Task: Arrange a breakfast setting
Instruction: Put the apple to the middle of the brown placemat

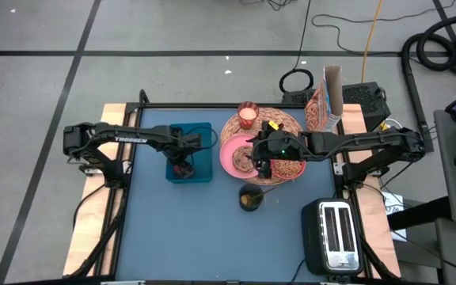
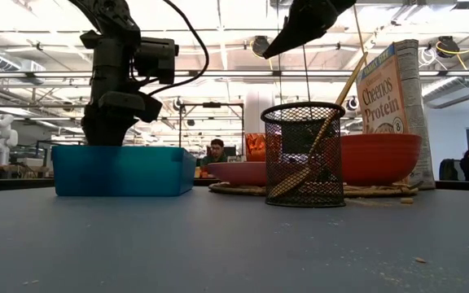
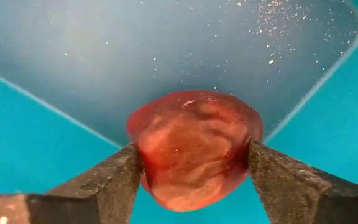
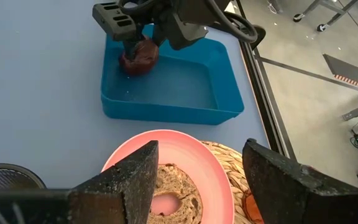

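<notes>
Fruit (image 3: pixel 194 149) sits pinched between my left gripper (image 1: pixel 182 168) fingers, down inside blue bin (image 1: pixel 203 150). Grey-blue table (image 1: pixel 165 229), open workshop behind, people seated. Mat (image 1: pixel 287 119), pink plate (image 1: pixel 229 154) with bagel (image 4: pixel 169 186). Right gripper (image 1: pixel 264 162) hovers over plate, fingers apart, empty.

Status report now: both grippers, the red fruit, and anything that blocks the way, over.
Left gripper in blue bin, fingers against red fruit. Right gripper open above pink plate with bagel. Mesh cup stands near the plate.
</notes>
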